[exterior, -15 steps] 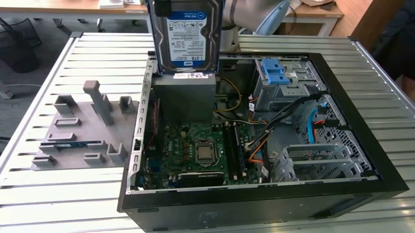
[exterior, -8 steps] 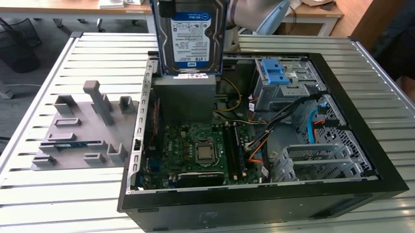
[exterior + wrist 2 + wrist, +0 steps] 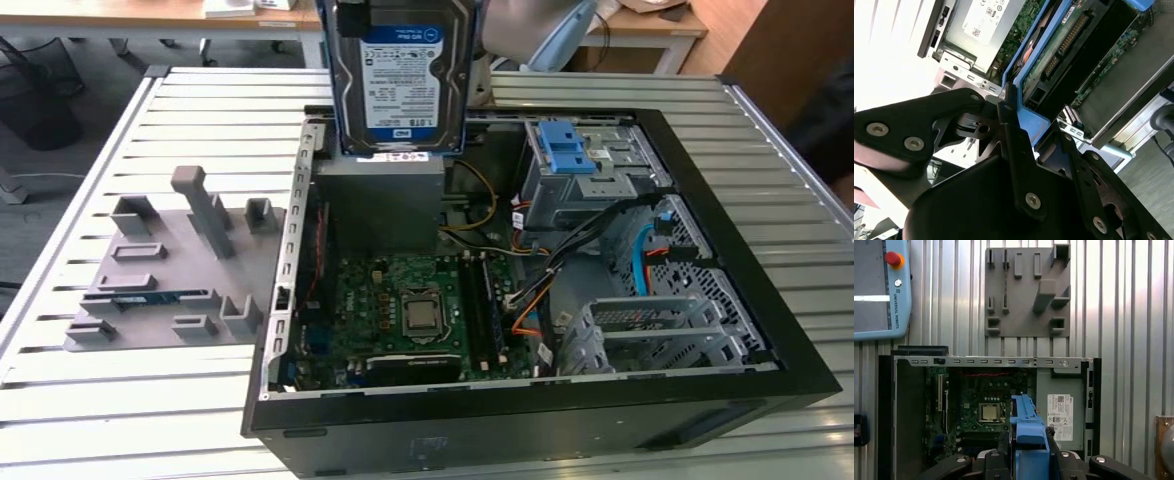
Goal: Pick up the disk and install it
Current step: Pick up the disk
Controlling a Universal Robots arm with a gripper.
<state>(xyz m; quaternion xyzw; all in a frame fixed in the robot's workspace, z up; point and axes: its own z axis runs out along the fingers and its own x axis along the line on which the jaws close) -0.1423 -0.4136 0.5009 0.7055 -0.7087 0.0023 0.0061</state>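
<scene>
The disk (image 3: 400, 85) hangs upright above the back of the open computer case (image 3: 534, 425), its white label with a blue band facing the exterior camera. It sits in a blue plastic carrier frame (image 3: 1029, 432). My gripper (image 3: 1034, 122) is shut on that frame, one black finger (image 3: 1009, 115) on each side of it. The second wrist view looks along the disk's green circuit-board underside (image 3: 1064, 45). Seen in the first wrist view, the gripper (image 3: 1028, 447) holds the disk over the case, between the motherboard and the power supply.
Inside the case are the motherboard (image 3: 414, 310), a grey power supply box (image 3: 1060, 415) and a grey drive cage with a blue latch (image 3: 574, 160), with loose cables beside it. A grey fixture plate (image 3: 174, 270) lies beside the case. A teach pendant (image 3: 879, 290) rests on the ribbed table.
</scene>
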